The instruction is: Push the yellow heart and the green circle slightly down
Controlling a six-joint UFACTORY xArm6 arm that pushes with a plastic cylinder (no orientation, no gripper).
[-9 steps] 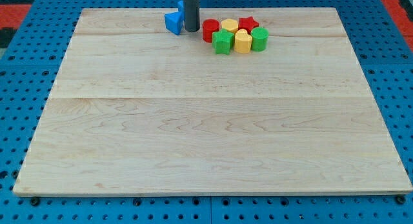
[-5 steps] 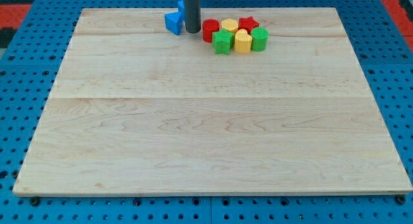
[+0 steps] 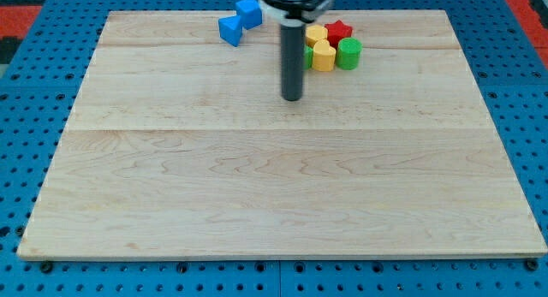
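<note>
The yellow heart [image 3: 323, 56] and the green circle [image 3: 348, 52] sit side by side near the view's top, in a tight cluster of blocks. My tip [image 3: 293, 98] rests on the board below and to the left of that cluster, apart from every block. The rod rises in front of the cluster's left side and hides the red block and most of a green block [image 3: 307, 57] there. A yellow block [image 3: 316, 34] and a red star [image 3: 339, 30] sit just above the heart and circle.
Two blue blocks lie at the view's top left of the rod: one [image 3: 229, 29] on the board, another [image 3: 249, 11] at the board's top edge. The wooden board [image 3: 274, 177] lies on a blue pegboard surface.
My tip has moved from beside the blue block at the top down and to the right, to below the cluster's left side. The second blue block is now uncovered.
</note>
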